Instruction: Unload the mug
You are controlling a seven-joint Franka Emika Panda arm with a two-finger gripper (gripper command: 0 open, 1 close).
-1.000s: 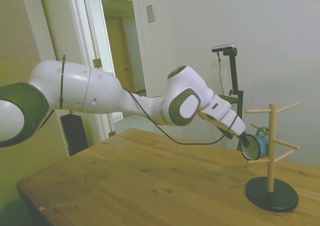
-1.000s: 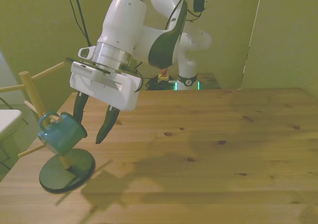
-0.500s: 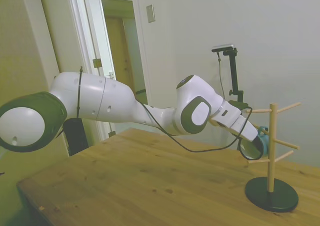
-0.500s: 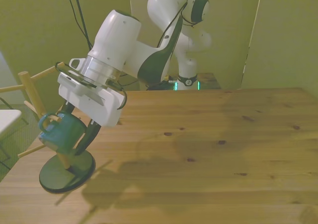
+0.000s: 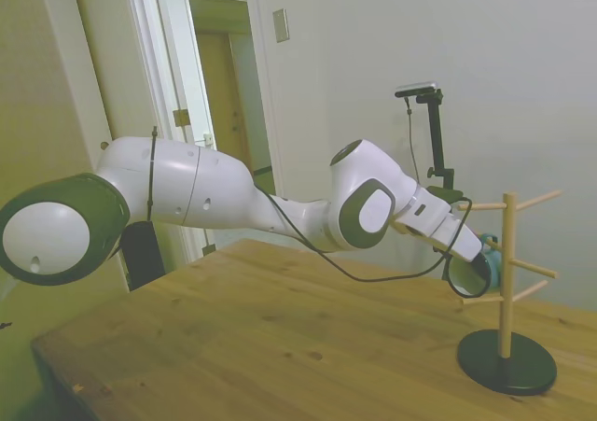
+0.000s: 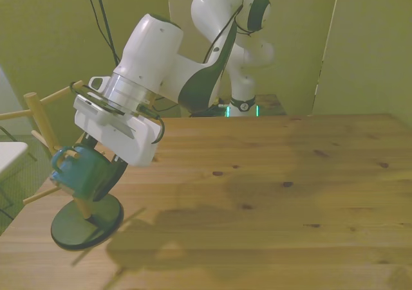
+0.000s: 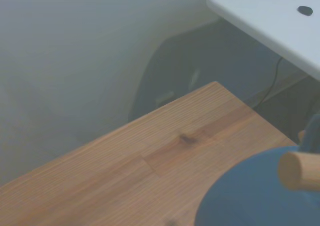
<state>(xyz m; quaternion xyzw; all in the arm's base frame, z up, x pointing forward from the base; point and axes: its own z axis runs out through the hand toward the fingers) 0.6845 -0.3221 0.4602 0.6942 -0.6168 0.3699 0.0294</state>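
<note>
Teal-blue enamel is seen on the mug [image 6: 77,174], whose loop handle points toward the front view's left and whose round mouth faces the arm in the side view [image 5: 478,270]. It is hung on a peg of the wooden mug tree [image 6: 40,124], well above the table [image 6: 270,193], on the side of the post nearest the arm. The gripper [image 6: 96,174] is set at the mug, with one dark finger [image 6: 113,176] laid against the mug's side toward the front view's right and the other mostly hidden behind the body; the jaws are seen closed on the mug.

The tree is made of a slim upright post [image 5: 507,272] with thin pegs angled outward at several heights, and it is stood on a dark round base [image 5: 506,361] near the table's edge. The pegs above and below the mug are found close around it. In the wrist view a blurred peg end [image 7: 299,170] is shown over the mug's blue body, with the table's grain [image 7: 150,161] beside it. A doorway [image 5: 224,113] is seen behind the arm in the side view.
</note>
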